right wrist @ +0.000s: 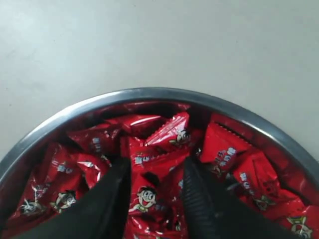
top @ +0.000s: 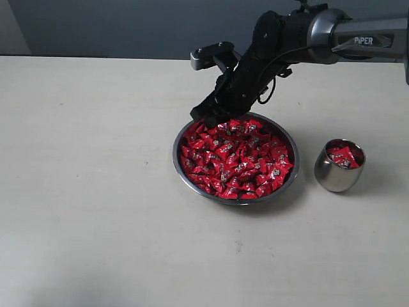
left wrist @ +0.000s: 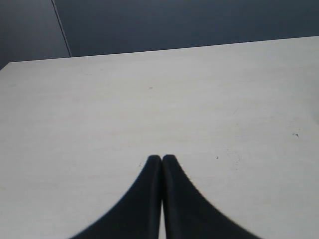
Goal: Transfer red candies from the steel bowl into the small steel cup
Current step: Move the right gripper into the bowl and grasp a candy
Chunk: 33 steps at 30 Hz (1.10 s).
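The steel bowl (top: pixel 175 155) sits mid-table, heaped with red candies (top: pixel 238 158). My right gripper (top: pixel 208 119) reaches down from the back onto the bowl's far-left rim. In the right wrist view its black fingers (right wrist: pixel 112 194) stand apart, pushed into the red candies (right wrist: pixel 169 134) just inside the bowl rim (right wrist: pixel 149 93), and one candy with a cartoon face (right wrist: pixel 147 196) lies in the gap. The gripper (right wrist: pixel 155 167) is open. The small steel cup (top: pixel 334 175) stands right of the bowl with a few candies (top: pixel 344 155) inside. My left gripper (left wrist: pixel 161 158) is shut and empty over bare table.
The pale table (top: pixel 89 192) stretches around the bowl and cup. A dark wall (top: pixel 128 25) runs along the table's far edge. The right arm (top: pixel 358 35) crosses above the back right of the table.
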Tool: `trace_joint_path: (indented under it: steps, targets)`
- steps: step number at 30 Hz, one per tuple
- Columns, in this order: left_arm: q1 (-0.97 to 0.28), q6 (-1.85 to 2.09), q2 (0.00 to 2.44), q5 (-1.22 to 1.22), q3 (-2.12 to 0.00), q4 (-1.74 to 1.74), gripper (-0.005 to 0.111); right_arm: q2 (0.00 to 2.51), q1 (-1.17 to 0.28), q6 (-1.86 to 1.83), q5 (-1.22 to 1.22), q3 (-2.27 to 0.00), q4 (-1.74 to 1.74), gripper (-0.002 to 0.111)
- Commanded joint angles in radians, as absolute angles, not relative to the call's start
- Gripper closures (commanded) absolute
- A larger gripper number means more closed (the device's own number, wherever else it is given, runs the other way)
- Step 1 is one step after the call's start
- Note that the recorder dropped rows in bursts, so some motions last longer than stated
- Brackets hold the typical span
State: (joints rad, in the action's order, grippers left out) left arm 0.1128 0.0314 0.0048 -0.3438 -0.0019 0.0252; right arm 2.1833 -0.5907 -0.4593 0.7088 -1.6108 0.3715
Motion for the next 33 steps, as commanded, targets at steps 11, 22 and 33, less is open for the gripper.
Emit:
trace_joint_path:
  steps: [11,22,33]
  targets:
    - [0.108,0.029,0.000,-0.334,0.000,0.027,0.106,2.197,-0.595,-0.409,0.724,-1.619,0.270,0.091]
    - [0.108,0.029,0.000,-0.334,0.000,0.027,0.106,2.238,-0.595,-0.407,0.729,-1.619,0.270,0.093]
    - [0.108,0.029,0.000,-0.334,0.000,0.027,0.106,2.221,-0.595,-0.377,0.725,-1.622,0.222,0.109]
